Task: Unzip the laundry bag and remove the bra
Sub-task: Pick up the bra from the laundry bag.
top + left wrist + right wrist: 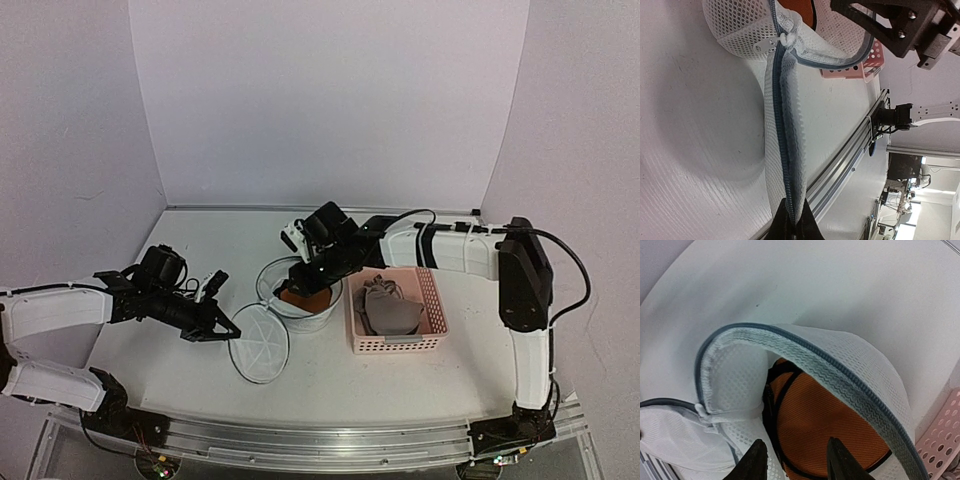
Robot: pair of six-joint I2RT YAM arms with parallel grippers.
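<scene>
The laundry bag (270, 277) stands unzipped at the table's middle, its round mesh lid (258, 345) flopped toward the front. My left gripper (228, 330) is shut on the lid's zipper edge (787, 150); the jaws (794, 220) pinch the mesh. The bra (305, 298) lies inside the bag, an orange cup with black trim (825, 425). My right gripper (312, 278) reaches into the bag's mouth. Its fingers (754, 462) stand apart on either side of the cup, bases cut off by the frame edge.
A pink perforated basket (432, 300) sits just right of the bag, holding a grey cloth (390, 312). The table's front rail (850, 155) runs close in front of the lid. White walls enclose the back and sides.
</scene>
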